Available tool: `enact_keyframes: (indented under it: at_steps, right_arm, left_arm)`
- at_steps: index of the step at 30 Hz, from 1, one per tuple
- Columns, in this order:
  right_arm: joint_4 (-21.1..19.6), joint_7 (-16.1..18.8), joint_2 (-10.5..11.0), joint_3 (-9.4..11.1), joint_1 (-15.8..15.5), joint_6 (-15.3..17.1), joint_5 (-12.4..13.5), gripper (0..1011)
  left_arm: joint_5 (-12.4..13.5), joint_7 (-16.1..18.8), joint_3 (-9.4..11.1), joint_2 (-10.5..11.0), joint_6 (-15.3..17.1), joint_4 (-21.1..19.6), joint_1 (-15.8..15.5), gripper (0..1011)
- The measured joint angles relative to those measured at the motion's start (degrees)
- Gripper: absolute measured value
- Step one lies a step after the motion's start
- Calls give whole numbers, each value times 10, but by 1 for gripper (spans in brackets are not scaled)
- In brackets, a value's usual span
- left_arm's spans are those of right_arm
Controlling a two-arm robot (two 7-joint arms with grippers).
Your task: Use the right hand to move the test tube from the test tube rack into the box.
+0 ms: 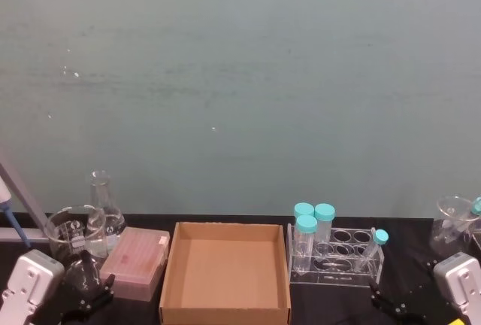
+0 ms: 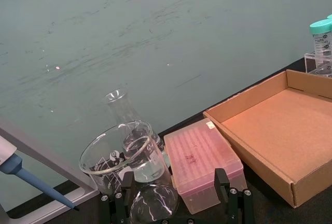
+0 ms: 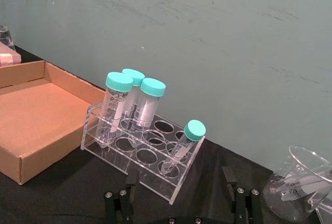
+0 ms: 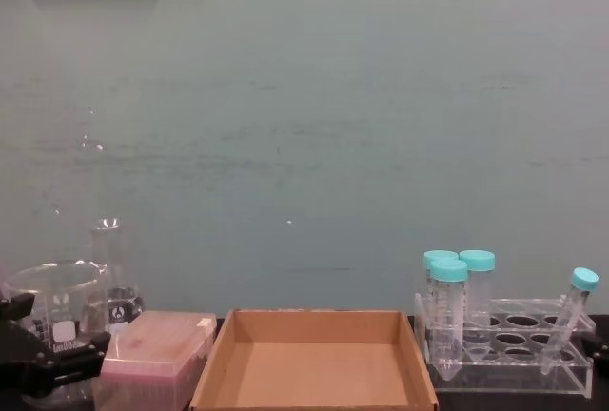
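Observation:
The slim test tube [image 3: 182, 144] with a small teal cap leans in a front corner hole of the clear test tube rack [image 3: 136, 157]; the head view shows this test tube [image 1: 373, 250] at the rack's [image 1: 335, 271] right end. Three wider teal-capped tubes [image 1: 312, 227] stand at the rack's left end. Left of the rack lies the brown cardboard box [image 1: 225, 308], with nothing in it. My right gripper [image 3: 180, 199] hangs low in front of the rack, open and empty, a short way from the tube. At the table's front left, my left gripper [image 2: 174, 200] is open and empty.
A pink translucent box [image 1: 136, 261], a glass beaker [image 1: 69, 229] and a conical flask [image 1: 104, 203] stand left of the cardboard box, close to the left gripper. Another beaker [image 1: 453, 223] holding small tubes stands right of the rack. A blue pipette tip [image 2: 31, 180] reaches in at far left.

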Motion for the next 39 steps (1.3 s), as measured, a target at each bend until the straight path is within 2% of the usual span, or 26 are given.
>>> enact_keyframes:
  at_steps: [28, 39]
  right_arm:
    - [0, 0, 0, 0, 0, 0, 0, 1000]
    - [19, 36, -32, 41, 12, -21, 50, 1000]
  left_arm:
    - [0, 0, 0, 0, 0, 0, 0, 1000]
    - [0, 0, 0, 0, 0, 0, 0, 1000]
